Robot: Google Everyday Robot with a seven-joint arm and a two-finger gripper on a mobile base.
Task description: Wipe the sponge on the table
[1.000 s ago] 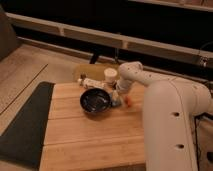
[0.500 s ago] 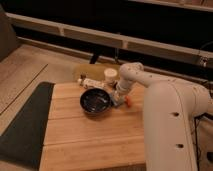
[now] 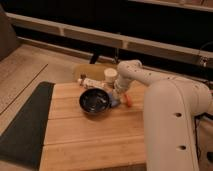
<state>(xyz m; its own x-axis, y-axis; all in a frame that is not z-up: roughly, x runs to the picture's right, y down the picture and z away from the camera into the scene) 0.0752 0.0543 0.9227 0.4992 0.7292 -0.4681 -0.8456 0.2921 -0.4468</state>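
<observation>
Down near the back of the bench (image 3: 90, 135), the claw (image 3: 118, 96) is clenched on the blue sponge (image 3: 115, 103), which lies on the wood right against the dark bowl (image 3: 95, 101), with a thin orange thing (image 3: 128, 100) just beside it.

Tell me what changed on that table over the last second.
The arm hardly moved. The gripper stayed low over the sponge at the right rim of the dark bowl, and its fingers closed, apparently on the sponge. The bowl, the orange object and the white cup on the table, and the dark mat beside it, stayed where they were.
</observation>
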